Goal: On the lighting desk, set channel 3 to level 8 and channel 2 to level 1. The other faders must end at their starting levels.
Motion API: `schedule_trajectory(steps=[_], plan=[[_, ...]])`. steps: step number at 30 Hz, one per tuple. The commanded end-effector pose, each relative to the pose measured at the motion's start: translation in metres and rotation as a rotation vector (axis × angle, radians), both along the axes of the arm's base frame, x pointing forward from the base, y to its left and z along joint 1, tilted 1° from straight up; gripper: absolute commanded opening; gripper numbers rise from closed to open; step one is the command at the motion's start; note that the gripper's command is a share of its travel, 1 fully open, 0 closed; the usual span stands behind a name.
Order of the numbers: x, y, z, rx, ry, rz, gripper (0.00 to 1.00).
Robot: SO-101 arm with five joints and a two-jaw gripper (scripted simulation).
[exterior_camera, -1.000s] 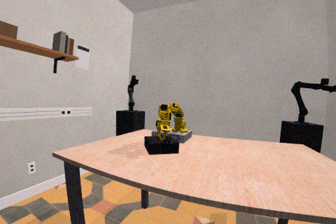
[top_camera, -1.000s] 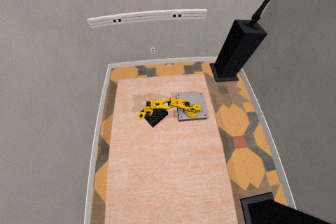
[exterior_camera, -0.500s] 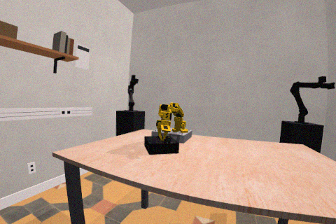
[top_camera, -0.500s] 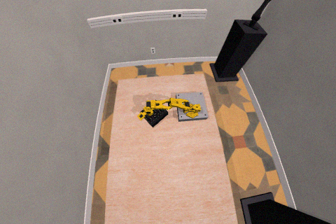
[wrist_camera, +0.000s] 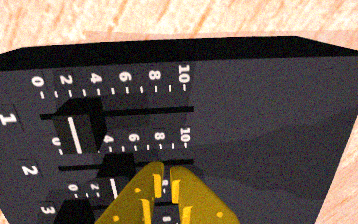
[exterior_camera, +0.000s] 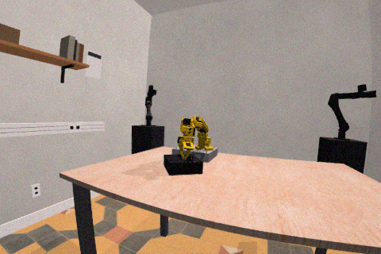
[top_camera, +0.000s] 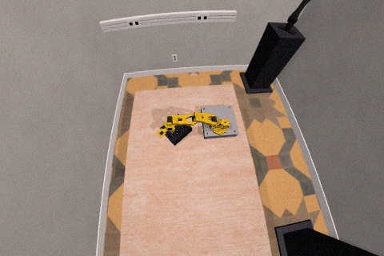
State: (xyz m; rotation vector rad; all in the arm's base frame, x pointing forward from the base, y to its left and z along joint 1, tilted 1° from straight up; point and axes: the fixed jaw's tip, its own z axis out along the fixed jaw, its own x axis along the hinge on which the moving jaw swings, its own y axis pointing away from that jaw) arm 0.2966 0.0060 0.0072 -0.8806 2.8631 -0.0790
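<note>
The lighting desk is a black box on the wooden table. In the wrist view its fader rows show with scales from 0 to 10. Channel 1's fader cap sits near level 3. Channel 2's fader cap sits near level 4 or 5. Channel 3's fader cap sits near the low end of its scale and is cut off by the frame edge. My yellow gripper is shut and empty. Its tips point down at the channel 2 row, just right of that cap.
The arm stands on a grey base plate right of the desk. A black pedestal stands off the table's far corner. Another carries a dark arm to the right. The table edge is well in front.
</note>
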Motion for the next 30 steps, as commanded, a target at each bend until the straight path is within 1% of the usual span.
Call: schedule_trajectory(steps=[1,30], plan=[[-0.0074,0.019,-0.0046,0.008,0.048,0.05,0.0],[-0.0104,0.0217,-0.0049,0.008,0.065,0.052,0.0]])
